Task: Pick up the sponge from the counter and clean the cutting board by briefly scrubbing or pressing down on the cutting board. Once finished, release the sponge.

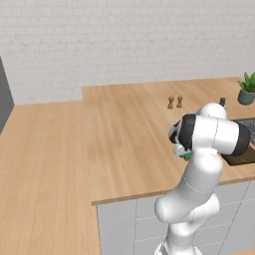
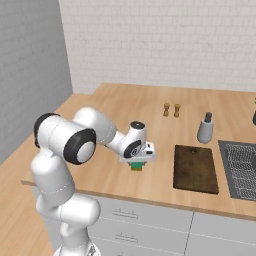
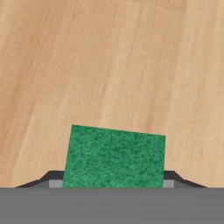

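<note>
Sponge (image 3: pixel 114 156) sits between the gripper (image 2: pixel 136 164) fingers, low on the counter (image 2: pixel 125 110), left of the cutting board (image 2: pixel 195 167). Can't tell if the claw is clenched yet. Pickup underway; scrub and release still left.

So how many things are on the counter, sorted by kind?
Sponge: 1
Cutting board: 1
Small brown shakers: 2
Grey bottle: 1
Potted plant: 1
Total: 6
</note>
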### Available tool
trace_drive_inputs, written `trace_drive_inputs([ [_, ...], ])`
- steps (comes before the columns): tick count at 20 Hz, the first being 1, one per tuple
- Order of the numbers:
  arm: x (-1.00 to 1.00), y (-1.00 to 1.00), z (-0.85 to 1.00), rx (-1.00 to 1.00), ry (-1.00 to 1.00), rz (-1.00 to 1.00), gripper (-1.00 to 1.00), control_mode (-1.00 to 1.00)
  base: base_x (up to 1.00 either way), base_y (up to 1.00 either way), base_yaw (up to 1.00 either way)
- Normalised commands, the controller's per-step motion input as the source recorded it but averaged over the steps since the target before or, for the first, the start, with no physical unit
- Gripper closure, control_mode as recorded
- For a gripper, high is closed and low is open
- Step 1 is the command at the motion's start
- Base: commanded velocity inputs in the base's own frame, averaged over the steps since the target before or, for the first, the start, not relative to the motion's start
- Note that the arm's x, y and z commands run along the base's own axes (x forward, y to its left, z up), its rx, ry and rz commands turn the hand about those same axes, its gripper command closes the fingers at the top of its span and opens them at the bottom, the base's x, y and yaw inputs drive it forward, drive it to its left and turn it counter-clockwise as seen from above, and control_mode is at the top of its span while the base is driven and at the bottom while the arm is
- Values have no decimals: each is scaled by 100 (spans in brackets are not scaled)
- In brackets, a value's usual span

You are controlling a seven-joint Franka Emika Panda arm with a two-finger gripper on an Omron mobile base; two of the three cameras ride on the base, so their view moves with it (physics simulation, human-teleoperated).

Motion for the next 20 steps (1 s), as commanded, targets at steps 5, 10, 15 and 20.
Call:
trace_drive_inputs([
  [5, -15, -14, 24, 0, -1, 0, 100, -100, 0, 0, 0],
  [10, -31, -63, 30, 4, -5, 0, 100, -100, 0, 0, 0],
  [15, -19, -65, 13, 1, -3, 0, 100, -100, 0, 0, 0],
  [20, -3, -59, 13, 0, 0, -7, 100, -100, 0, 0, 0],
])
